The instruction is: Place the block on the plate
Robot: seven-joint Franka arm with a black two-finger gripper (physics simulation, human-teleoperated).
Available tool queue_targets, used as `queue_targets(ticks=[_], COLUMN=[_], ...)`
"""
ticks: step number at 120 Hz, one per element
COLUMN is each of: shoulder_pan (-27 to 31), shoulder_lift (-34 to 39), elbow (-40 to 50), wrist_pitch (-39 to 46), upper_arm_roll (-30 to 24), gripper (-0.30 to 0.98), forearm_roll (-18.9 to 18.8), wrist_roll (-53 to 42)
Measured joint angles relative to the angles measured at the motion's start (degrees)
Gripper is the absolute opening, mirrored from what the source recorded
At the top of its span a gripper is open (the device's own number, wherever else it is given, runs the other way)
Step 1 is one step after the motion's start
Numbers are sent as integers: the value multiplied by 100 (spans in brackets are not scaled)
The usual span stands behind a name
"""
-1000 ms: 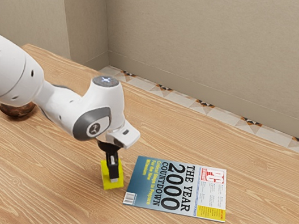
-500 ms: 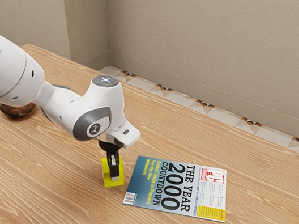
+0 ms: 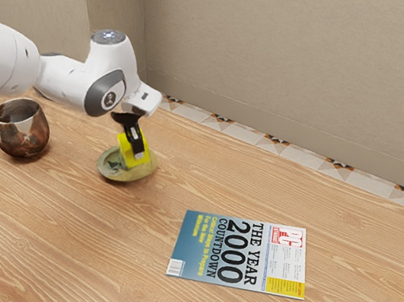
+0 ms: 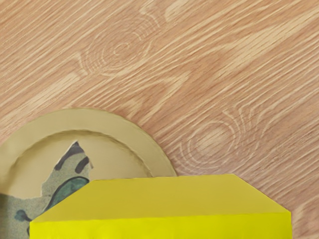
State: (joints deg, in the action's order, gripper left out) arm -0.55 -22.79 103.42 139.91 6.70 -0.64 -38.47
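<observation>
- The claw (image 3: 136, 153) is clamping the block (image 4: 159, 229) from two sides, probably to keep it steady for lowering.
- The block is overlapping the plate (image 4: 75, 120) in view; whether it is touching, I cannot quite tell.
- The plate is lying face up on the desk (image 3: 91, 256), offering a landing.
- Farther off, the magazine (image 3: 243, 253) is lying flat, hindering nothing.

The yellow block (image 3: 133, 162) tilts over the round, tan plate (image 3: 110, 173) with green patterning.

Lt-brown wood tbl (image 3: 91, 256); on it: mag (image 3: 239, 252) flat, patterned plate (image 3: 111, 170), brown cup (image 3: 20, 134) upright nr plate.
</observation>
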Motion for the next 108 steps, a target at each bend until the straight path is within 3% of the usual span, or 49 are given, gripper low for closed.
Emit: queue_targets(ticks=[19, 33, 65, 81, 108], shoulder_pan=[318, 422, 393, 136, -61], shoulder_lift=[-817, -892, -837, -186, 1366], elbow=[-767, -814, -980, -1162, -1320], wrist_pitch=[-215, -290, -425, -840, -2646], upper_arm_roll=[14, 16, 15, 78, 27], gripper=[40, 40, 59, 63, 65], forearm_roll=[31, 42, 25, 26, 38], wrist_roll=[-25, -41, -114, -127, 665])
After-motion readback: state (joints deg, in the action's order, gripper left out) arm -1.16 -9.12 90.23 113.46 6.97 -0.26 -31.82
